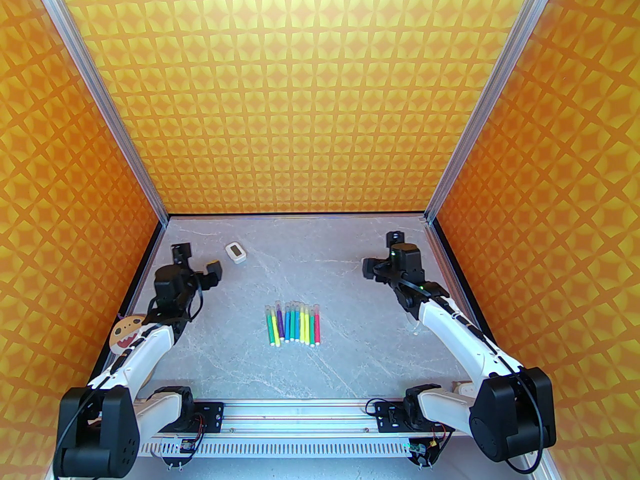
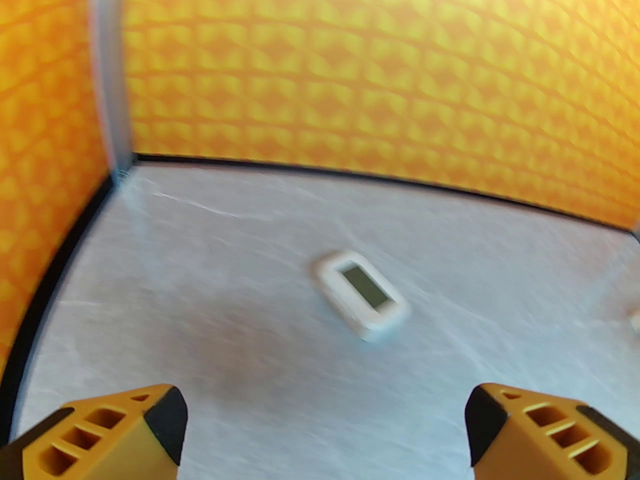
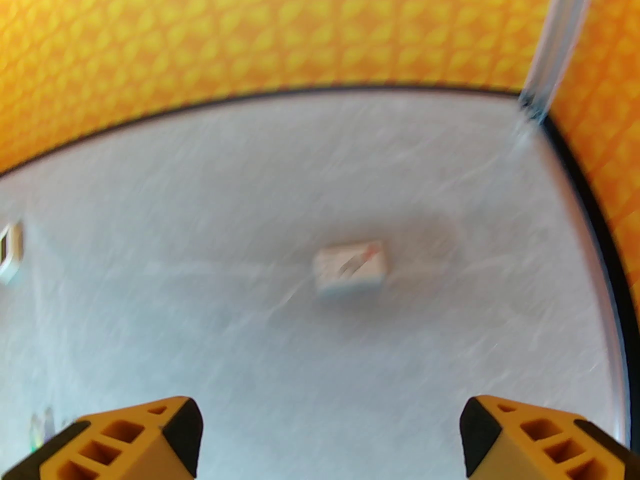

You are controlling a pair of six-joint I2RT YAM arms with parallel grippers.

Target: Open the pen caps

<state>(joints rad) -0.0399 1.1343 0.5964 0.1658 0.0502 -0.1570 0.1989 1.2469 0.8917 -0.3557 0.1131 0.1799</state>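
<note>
Several pens [image 1: 294, 324] with green, yellow, purple, blue, teal and pink barrels lie side by side in a row at the middle of the grey table. Their translucent pen caps [image 1: 292, 309] sit on the far ends, and the white plugs point toward the arm bases. My left gripper [image 1: 197, 260] hovers at the far left, well away from the row, open and empty. Its orange fingers [image 2: 150, 428] stand wide apart in the left wrist view. My right gripper [image 1: 381, 253] hangs at the far right, also open with nothing between its fingers [image 3: 500, 433].
A small white device with a dark screen [image 1: 235, 252] lies near the back, just ahead of the left gripper [image 2: 361, 295]. A small white block [image 3: 351, 266] lies on the table ahead of the right gripper. Orange patterned walls [image 1: 320, 93] enclose the table on three sides.
</note>
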